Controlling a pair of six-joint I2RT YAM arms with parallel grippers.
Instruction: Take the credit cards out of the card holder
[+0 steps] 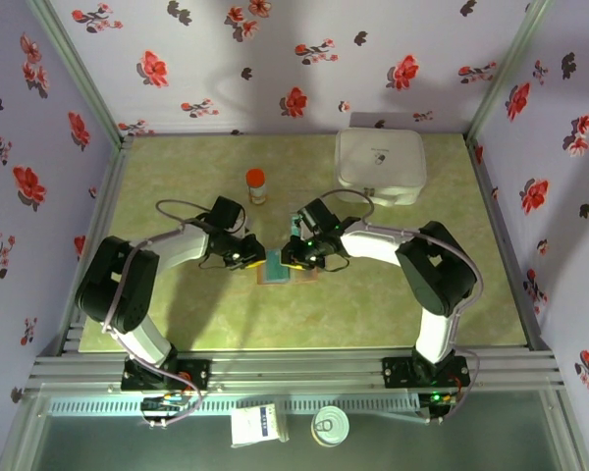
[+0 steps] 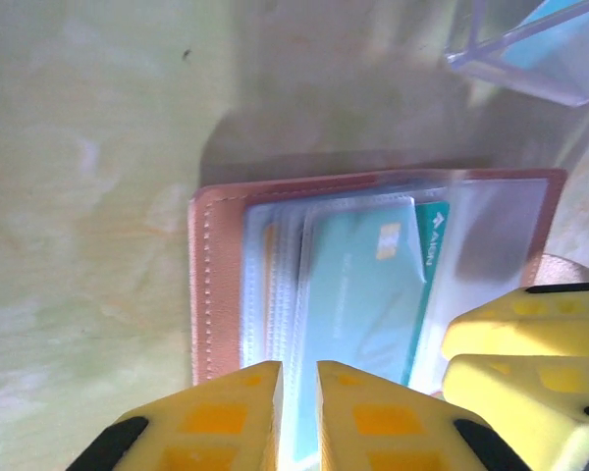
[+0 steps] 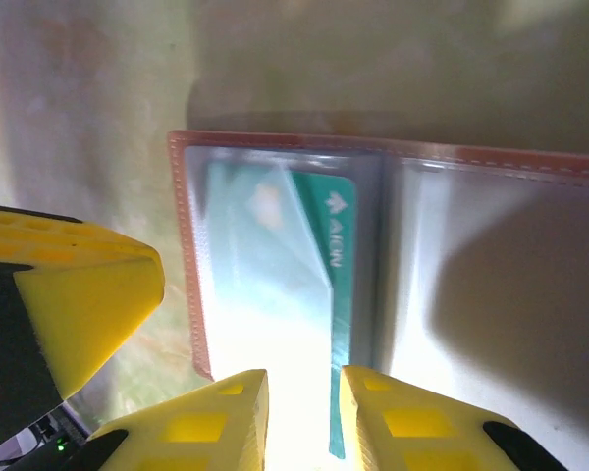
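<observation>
**Item 1.** Flat brown leather-like folding card holder (image 1: 275,267), one. It lies opened at the middle of the yellow-green marbled table (image 1: 422,314), between the two arms, with its clear plastic sleeves uppermost. Judged spread this way so that the sleeves are open to the fingers.

**Item 2.** Thin rectangular teal-blue credit card (image 2: 358,294), with a pale chip and a white logo. One is certain, lying inside a sleeve and not yet out. An orange-yellow strip (image 2: 268,260) behind the sleeves is probably a second card. The layered plastic prevents a firmer count.

**Item 3.** Left gripper (image 2: 299,378), yellow-padded, one. Its fingers are drawn almost together on a long edge of the sleeves, with a sliver of plastic between them. Judged to be about to pinch the card holder to steady it.

**Item 4.** Right gripper (image 3: 302,388), yellow-padded, one, just beside the left. Its fingers are close-set at the sleeve edge next to the teal card. Glare fills the gap, so I cannot tell whether they clasp card, plastic or nothing. Judged placed there to draw the card out.

**Item 5.** White rounded-square case (image 1: 378,165), one, at the far right, well apart.

**Item 6.** Small orange-capped bottle (image 1: 257,184), one, standing beyond the grippers. Judged no part of this task.
</observation>
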